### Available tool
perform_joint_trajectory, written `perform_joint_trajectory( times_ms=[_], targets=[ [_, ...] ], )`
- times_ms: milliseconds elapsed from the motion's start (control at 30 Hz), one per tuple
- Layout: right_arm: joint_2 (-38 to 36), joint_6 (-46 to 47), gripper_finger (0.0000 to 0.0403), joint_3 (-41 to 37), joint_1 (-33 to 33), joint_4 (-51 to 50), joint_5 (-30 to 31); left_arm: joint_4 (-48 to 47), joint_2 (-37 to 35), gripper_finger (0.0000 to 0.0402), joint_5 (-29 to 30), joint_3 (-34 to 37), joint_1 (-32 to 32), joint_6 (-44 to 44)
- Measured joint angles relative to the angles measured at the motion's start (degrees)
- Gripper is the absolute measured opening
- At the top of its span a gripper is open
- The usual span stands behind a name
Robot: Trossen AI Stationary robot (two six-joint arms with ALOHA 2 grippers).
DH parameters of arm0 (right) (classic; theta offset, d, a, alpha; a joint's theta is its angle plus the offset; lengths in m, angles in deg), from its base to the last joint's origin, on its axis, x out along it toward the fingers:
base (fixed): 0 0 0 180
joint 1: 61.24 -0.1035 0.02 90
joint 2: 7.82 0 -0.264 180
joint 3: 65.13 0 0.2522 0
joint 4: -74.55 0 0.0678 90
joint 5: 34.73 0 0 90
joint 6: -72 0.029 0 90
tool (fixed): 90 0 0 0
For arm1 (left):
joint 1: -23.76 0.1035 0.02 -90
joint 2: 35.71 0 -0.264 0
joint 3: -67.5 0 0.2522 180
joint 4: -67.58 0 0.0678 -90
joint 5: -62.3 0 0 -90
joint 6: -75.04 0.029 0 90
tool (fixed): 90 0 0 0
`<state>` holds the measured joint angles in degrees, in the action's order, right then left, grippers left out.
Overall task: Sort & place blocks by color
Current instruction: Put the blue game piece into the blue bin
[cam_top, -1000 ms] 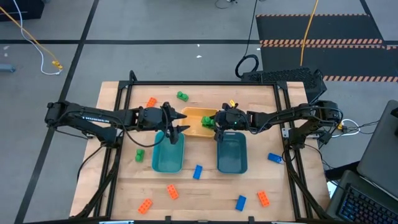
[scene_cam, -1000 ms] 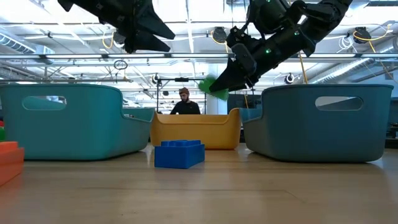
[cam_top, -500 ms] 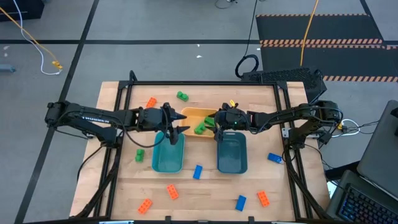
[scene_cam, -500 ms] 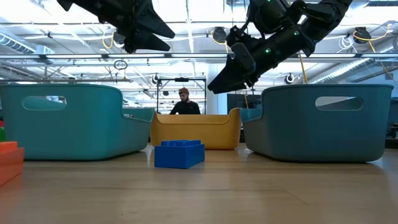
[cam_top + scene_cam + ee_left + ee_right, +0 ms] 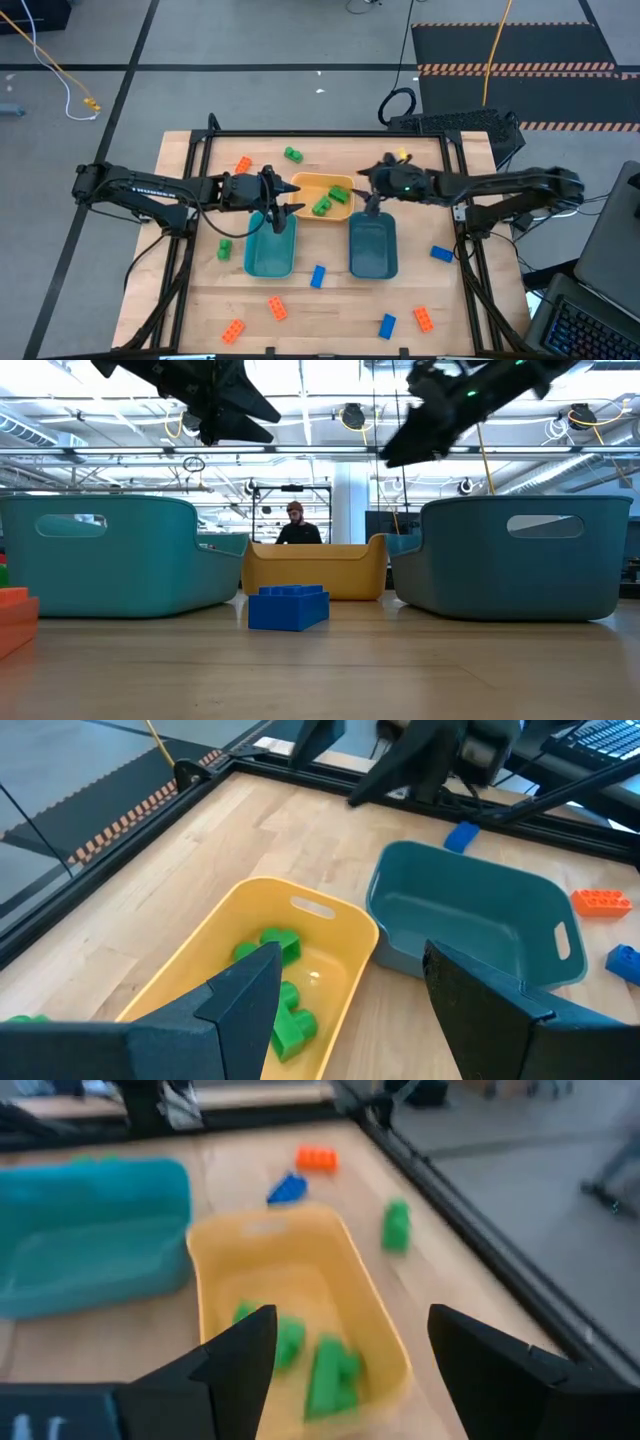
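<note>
The yellow-orange bin [image 5: 305, 185] holds green blocks [image 5: 322, 207], which also show in the left wrist view [image 5: 283, 945] and the right wrist view [image 5: 328, 1370]. Two teal bins [image 5: 270, 250] [image 5: 373, 248] stand just nearer. Orange, green and blue blocks lie loose on the table: orange [image 5: 243, 164], green [image 5: 293, 154], blue [image 5: 318, 276]. My left gripper [image 5: 287, 203] [image 5: 350, 960] hovers open between the left teal bin and the yellow bin. My right gripper [image 5: 370, 182] [image 5: 352, 1320] is open and empty, raised by the yellow bin's right end.
More loose blocks: green [image 5: 225, 248], orange [image 5: 277, 309] [image 5: 233, 330] [image 5: 424, 319], blue [image 5: 387, 325] [image 5: 441, 254]. In the low view a blue block [image 5: 288, 607] lies in front of the bins. A person [image 5: 296, 525] stands far behind the table.
My right gripper let go of a green block, which dropped into the yellow bin beside the other green block. The gripper then rose and drew back toward the table's right and far side. My left gripper stayed still.
</note>
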<state>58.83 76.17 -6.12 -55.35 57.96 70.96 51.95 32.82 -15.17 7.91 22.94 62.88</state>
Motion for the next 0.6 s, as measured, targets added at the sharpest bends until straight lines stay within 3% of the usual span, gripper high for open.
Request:
perform_joint_trajectory(
  times_ms=[200, 600],
  targets=[
    [-7.10, 7.05, 0.0243, -0.02, -0.97, -13.55, 0.81, -0.03, 0.00, 0.0243, 0.00, 0.00, 0.00, 0.11],
    [-7.47, 9.78, 0.0242, -0.02, -3.51, -17.85, 0.76, 3.84, 0.00, 0.0243, 0.02, 0.00, -0.29, 0.46]
  ],
)
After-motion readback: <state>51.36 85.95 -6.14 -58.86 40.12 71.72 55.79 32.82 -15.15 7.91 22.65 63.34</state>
